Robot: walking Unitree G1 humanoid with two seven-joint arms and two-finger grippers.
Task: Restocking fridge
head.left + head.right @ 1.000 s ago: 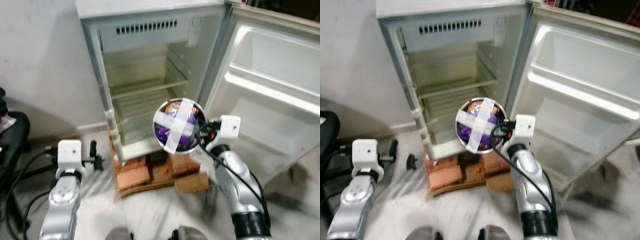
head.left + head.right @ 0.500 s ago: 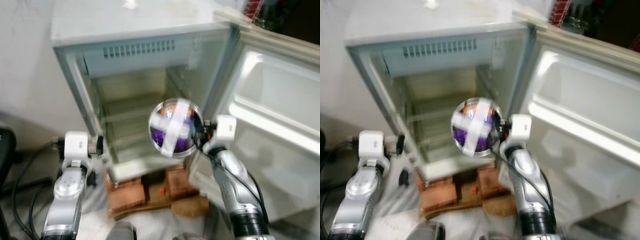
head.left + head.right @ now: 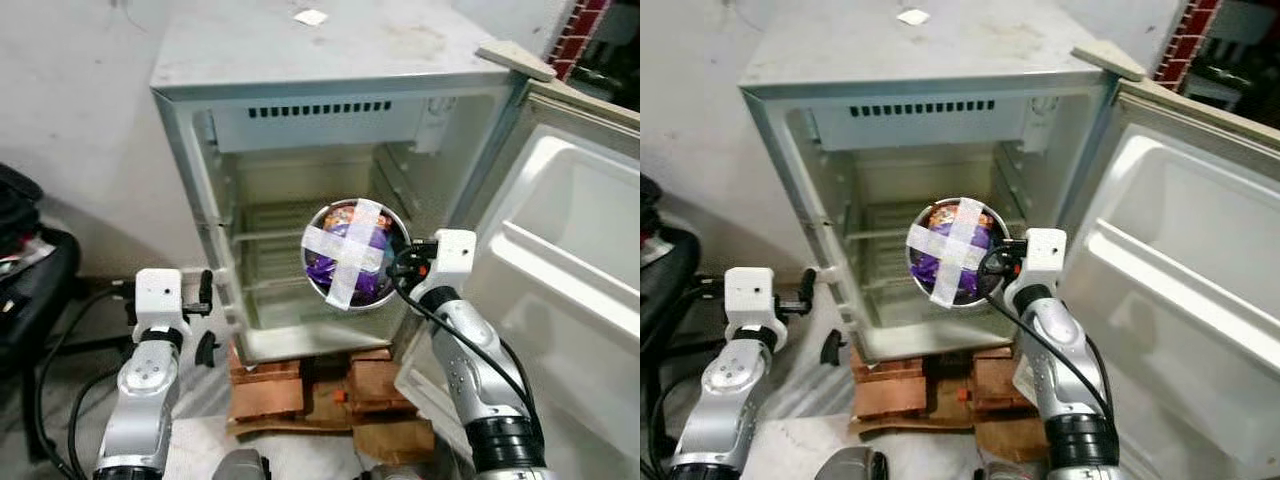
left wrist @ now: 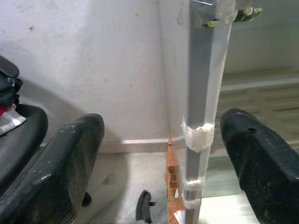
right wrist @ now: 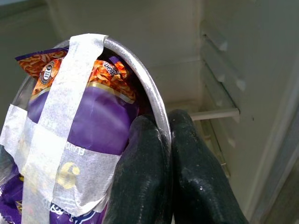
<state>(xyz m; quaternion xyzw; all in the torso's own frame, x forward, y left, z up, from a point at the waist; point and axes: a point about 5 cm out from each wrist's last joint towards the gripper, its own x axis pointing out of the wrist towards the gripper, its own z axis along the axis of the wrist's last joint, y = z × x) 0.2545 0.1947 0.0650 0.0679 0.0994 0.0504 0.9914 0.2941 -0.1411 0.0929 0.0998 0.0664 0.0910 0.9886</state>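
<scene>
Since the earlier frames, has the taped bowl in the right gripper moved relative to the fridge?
Yes. The bowl, pinched by the right gripper, has moved level, staying at about the fridge's lower shelf height.

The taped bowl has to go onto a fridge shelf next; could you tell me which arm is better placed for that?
The right. Its gripper already pinches the rim of the taped bowl, held up before the open fridge at shelf height. The left gripper is open, low beside the fridge's left wall.

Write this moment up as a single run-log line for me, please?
task: restocking fridge | right gripper: shut on bowl rim | bowl: taped, snack packet inside, held before open fridge | left gripper: open, at fridge's front edge
</scene>
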